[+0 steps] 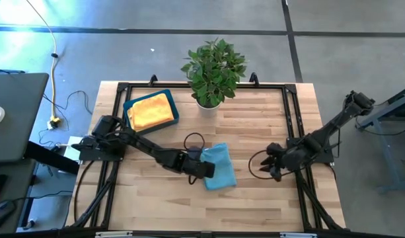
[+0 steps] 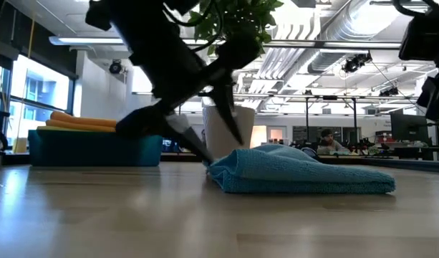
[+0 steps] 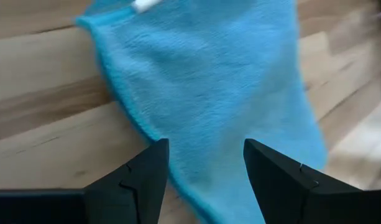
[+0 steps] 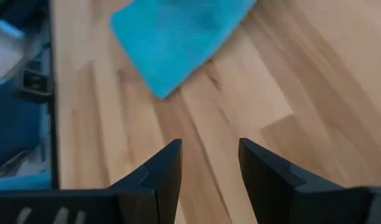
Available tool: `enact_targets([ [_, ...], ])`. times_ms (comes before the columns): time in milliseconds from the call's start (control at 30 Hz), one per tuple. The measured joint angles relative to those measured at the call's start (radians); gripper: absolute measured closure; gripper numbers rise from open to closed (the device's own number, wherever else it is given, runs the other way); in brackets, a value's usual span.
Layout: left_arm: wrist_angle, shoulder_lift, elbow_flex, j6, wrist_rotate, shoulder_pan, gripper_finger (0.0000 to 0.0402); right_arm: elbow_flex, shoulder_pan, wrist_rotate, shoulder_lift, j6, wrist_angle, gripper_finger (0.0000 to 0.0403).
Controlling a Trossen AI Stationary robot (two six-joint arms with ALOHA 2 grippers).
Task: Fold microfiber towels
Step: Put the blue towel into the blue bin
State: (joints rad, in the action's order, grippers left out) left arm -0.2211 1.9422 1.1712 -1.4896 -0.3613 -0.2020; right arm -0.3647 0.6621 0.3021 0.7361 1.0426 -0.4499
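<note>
Teal towel (image 1: 220, 166) lies folded near the potted plant (image 1: 213, 71); left gripper (image 1: 203, 169), jaws apart, partly covers its edge (contact unclear). Right gripper (image 1: 273, 164) spread, empty.

Bright overhead daylight, soft shadows (wrist views blurred), backlit arm silhouettes.

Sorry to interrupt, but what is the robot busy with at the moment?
It is folding microfiber towels. The left gripper is at the edge of a teal-blue towel lying folded near the middle of the table, its fingers open with the cloth beneath them. The right gripper waits open over bare wood to the towel's right. Yellow and orange towels already sit stacked in the blue tray, beside a potted plant.
</note>
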Motion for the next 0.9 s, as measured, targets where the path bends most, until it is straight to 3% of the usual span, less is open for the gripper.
enact_targets([
  [500,-0.048,0.017,0.037,0.000,-0.040,-0.003,0.0203,0.154,-0.003,-0.052,-0.240,-0.171,0.126,0.0254],
  [900,-0.071,0.016,0.037,-0.003,-0.035,-0.006,0.0203,0.340,-0.004,-0.064,-0.327,-0.177,0.492,0.0254],
])
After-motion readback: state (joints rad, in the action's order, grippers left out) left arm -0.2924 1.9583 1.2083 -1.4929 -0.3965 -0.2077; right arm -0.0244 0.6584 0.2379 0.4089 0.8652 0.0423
